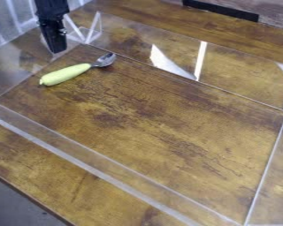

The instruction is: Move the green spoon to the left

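One green spoon [66, 74] — thick yellow-green handle, shiny metal bowl — lying flat on the wooden desk [156, 119], near the corner where the clear panels meet; handle end toward the lower left, bowl toward the upper right. Condition: loose, nothing gripping it.

One end effector [57, 44], black, raised beyond the spoon and apart from it; its fingers are drawn narrow, with no object visible between them.

Clear panels, several: one low strip [96, 171] runs along the near side, close to the handle's end.

Risks, as judged: a descent with the fingers together would press on the rounded handle and roll it rather than grip it; a grasp at the slim neck could let the spoon swivel; a push or carry too far toward the near side could knock the handle against the strip.
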`<state>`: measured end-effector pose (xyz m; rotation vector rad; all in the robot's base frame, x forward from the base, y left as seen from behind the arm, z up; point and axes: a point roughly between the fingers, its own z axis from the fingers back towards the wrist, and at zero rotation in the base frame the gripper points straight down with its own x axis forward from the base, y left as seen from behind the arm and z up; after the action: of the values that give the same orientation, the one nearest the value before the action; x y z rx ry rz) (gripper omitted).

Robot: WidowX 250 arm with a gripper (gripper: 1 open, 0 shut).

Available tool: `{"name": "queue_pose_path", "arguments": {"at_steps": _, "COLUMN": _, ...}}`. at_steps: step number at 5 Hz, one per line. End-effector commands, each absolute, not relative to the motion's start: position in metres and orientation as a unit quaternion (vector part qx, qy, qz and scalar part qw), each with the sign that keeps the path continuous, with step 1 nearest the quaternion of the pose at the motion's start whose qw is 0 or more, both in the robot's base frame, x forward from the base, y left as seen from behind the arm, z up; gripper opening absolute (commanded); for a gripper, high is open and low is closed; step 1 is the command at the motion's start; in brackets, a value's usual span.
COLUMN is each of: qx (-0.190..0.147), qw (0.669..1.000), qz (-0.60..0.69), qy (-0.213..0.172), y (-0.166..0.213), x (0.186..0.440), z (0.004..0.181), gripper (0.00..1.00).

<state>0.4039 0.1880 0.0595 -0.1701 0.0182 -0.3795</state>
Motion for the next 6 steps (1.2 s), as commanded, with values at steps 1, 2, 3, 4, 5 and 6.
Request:
{"name": "queue_pose_path", "arguments": {"at_steps": 1, "qx": -0.042, "qw": 0.975, "qz": -0.218, "qy": -0.031, "y": 0.194, "x": 0.408, "z": 0.113, "gripper": 0.00}}
{"name": "queue_pose_path", "arguments": {"at_steps": 2, "qx": -0.039, "qw": 0.974, "qz": -0.221, "qy": -0.030, "y": 0.188, "x": 0.407, "z": 0.131, "gripper": 0.00}}
{"name": "queue_pose_path", "arguments": {"at_steps": 3, "qx": -0.038, "qw": 0.974, "qz": -0.222, "qy": -0.030, "y": 0.183, "x": 0.404, "z": 0.147, "gripper": 0.00}}
{"name": "queue_pose_path", "arguments": {"at_steps": 4, "qx": -0.038, "qw": 0.974, "qz": -0.222, "qy": -0.031, "y": 0.179, "x": 0.400, "z": 0.160, "gripper": 0.00}}
{"name": "queue_pose_path", "arguments": {"at_steps": 5, "qx": -0.050, "qw": 0.978, "qz": -0.202, "qy": -0.027, "y": 0.184, "x": 0.408, "z": 0.142, "gripper": 1.00}}
{"name": "queue_pose_path", "arguments": {"at_steps": 6, "qx": -0.059, "qw": 0.980, "qz": -0.191, "qy": -0.019, "y": 0.188, "x": 0.418, "z": 0.121, "gripper": 1.00}}
